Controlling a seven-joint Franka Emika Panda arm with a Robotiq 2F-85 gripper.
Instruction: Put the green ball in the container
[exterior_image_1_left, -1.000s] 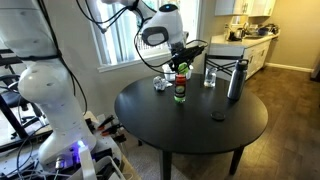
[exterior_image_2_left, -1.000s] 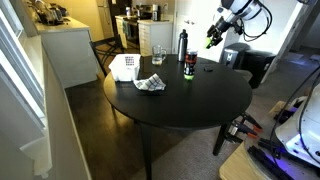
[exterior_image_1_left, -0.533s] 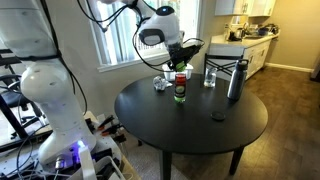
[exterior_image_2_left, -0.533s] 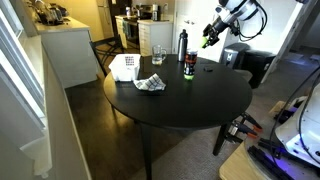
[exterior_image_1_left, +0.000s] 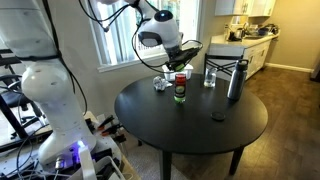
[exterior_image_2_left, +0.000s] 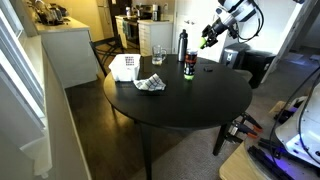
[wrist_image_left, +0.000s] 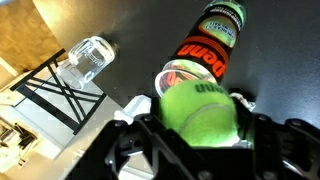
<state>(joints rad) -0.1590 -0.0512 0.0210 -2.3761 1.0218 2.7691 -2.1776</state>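
At the left of the wrist view a drinking glass (wrist_image_left: 90, 58) is standing on the bench (wrist_image_left: 285, 70), well apart from the work and posing little danger. Next comes the container (wrist_image_left: 177, 73), its clear rim peeking out from behind the green ball (wrist_image_left: 198, 112). The end effector (wrist_image_left: 198, 118) is pinching the ball, one of its fingers (wrist_image_left: 150, 118) pressing on each side. In both exterior views the ball is hanging in the air above the bench, not yet inside anything.

The container is a dark can (wrist_image_left: 215, 40) with an orange label, its body running up the frame beyond the rim.

The ball is covering only part of the opening, so I am judging it off-centre. Letting go here is risking a strike on the rim, a bounce, and a roll off the round bench. Descending further is risking the right-hand finger clipping the can and toppling it. The container is looking light, so a nudge from ball or finger could be sliding or tipping it.
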